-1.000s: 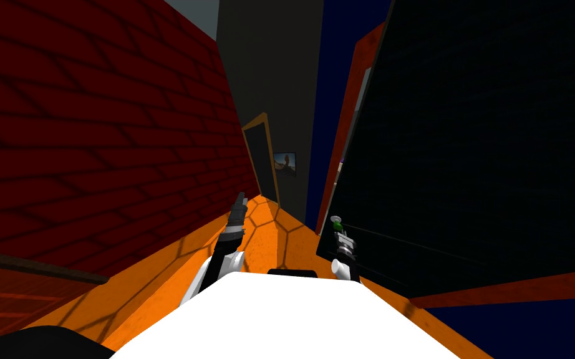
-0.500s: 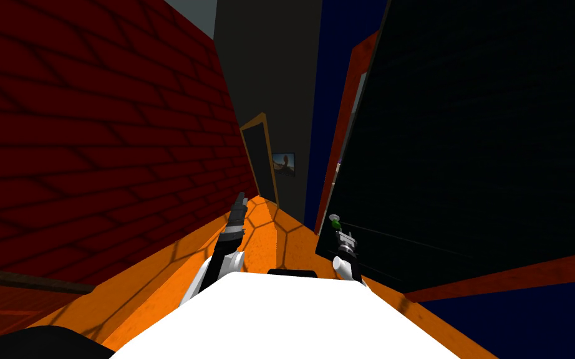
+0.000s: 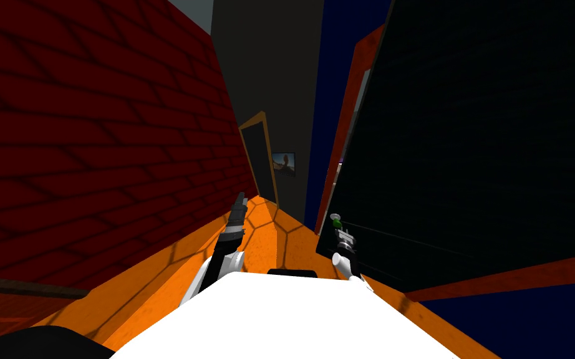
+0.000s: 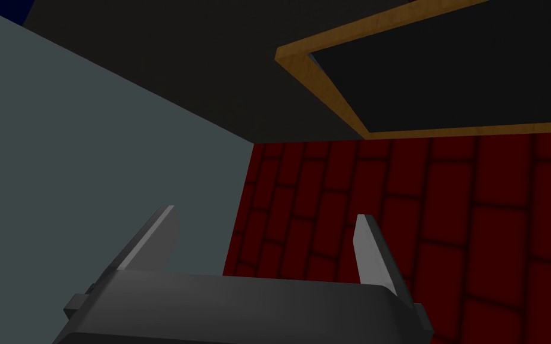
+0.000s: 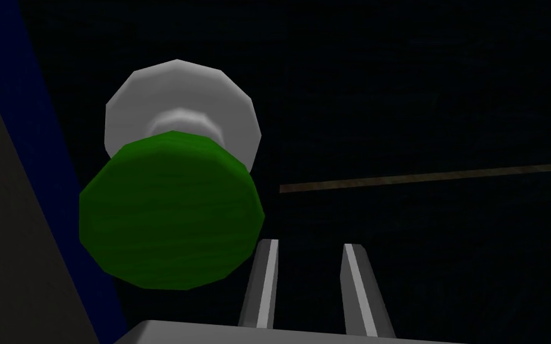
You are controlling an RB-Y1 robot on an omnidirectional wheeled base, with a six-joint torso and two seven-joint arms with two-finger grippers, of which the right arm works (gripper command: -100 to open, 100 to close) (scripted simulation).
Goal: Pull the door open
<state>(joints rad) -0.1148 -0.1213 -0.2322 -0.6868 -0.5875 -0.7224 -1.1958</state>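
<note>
Seemingly ajar, the door (image 3: 467, 156) has most of its swing left.
At my two o'clock the dark door stands off its red frame (image 3: 344, 124), so the pull looks begun, not finished. The right gripper (image 5: 307, 242) is narrowed and empty, the green knob (image 5: 170, 209) just beside its fingers at their ten o'clock, not between them. The left gripper (image 4: 265, 210) hangs wide, idle, at eleven o'clock.

The door (image 3: 467, 156) is a large, plain, almost black upright panel on the right, with a red-orange frame (image 3: 350, 124) showing past its far left edge, and low near that edge sits a round green knob (image 5: 170, 209) on a pale grey round base (image 5: 180, 95).
</note>
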